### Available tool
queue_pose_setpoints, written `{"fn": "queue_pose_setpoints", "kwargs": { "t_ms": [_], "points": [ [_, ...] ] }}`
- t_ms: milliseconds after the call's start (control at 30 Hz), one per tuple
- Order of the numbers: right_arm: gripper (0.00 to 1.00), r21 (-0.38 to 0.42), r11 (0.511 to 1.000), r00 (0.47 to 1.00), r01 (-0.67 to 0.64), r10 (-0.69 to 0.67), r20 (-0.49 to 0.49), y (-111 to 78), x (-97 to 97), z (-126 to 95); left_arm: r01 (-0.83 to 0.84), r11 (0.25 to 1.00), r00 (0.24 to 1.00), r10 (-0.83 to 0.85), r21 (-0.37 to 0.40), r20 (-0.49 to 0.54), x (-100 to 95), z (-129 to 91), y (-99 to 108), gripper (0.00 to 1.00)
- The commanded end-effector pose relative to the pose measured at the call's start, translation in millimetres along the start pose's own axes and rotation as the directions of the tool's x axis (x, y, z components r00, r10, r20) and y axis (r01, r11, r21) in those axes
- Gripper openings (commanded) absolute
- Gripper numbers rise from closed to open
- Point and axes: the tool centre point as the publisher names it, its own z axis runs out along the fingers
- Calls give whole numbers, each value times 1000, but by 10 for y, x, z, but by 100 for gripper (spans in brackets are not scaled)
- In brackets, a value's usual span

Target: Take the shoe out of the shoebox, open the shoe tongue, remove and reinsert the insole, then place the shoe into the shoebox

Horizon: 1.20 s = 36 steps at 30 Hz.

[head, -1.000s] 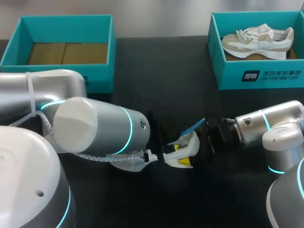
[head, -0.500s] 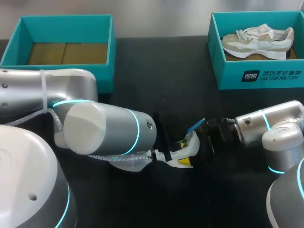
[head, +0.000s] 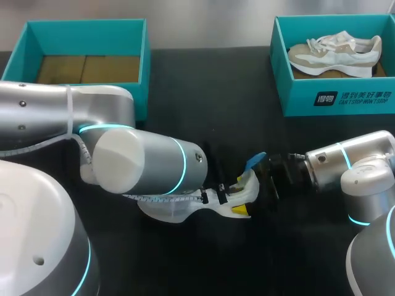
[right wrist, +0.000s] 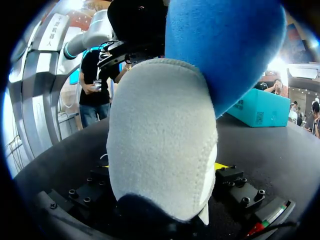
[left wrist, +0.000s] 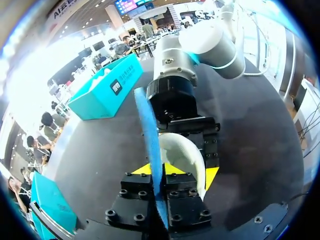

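Observation:
A white shoe [head: 185, 213] stands upright on the black table, heel toward my right arm. My right gripper [head: 262, 185] is shut on the heel [right wrist: 160, 140], its yellow tips standing wide apart on either side of it. A blue insole [head: 255, 161] sticks up out of the shoe's opening. In the left wrist view the insole [left wrist: 149, 135] runs edge-on between the fingers of my left gripper [left wrist: 161, 197], which is shut on it. My left gripper [head: 217, 195] sits over the shoe's opening, facing the right one. The insole's blue end [right wrist: 225, 50] rises above the heel in the right wrist view.
An open teal shoebox [head: 86, 22] with a cardboard floor stands at the back left. At the back right a second teal box [head: 336, 102] holds a beige and white sneaker [head: 336, 52]. My bulky left arm [head: 142, 163] hides much of the shoe's front.
My left arm has shifted right, toward the shoe, and its fingers have closed on the blue insole. The right arm and the shoe's heel have stayed put.

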Motion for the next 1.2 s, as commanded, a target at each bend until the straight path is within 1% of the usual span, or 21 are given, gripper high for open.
{"fn": "queue_pose_setpoints", "kwargs": {
  "t_ms": [33,133,300,600,767,933,1200],
  "points": [
    [0,4,1000,1000,-2,2,0,-16,14,16,10,1000,1000,-10,17,-12,-27,56,9,0],
    [0,4,1000,1000,-2,2,0,-16,14,16,17,999,1000,-17,38,-19,-59,5,-15,0],
    [0,4,1000,1000,-2,2,0,-16,14,16,51,994,995,-43,96,-85,-130,-83,-92,0],
    [0,4,1000,1000,-2,2,0,-16,14,16,129,981,977,-100,148,-187,-191,-107,-286,0],
    [0,4,1000,1000,-2,2,0,-16,14,16,133,979,974,-100,155,-206,-188,-154,-442,0],
    [0,4,1000,1000,-2,2,0,-16,14,16,116,982,977,-86,148,-195,-148,-223,-624,0],
    [0,4,1000,1000,-2,2,0,-16,14,16,130,987,973,-110,89,-205,-143,-282,-866,0]
  ]
}}
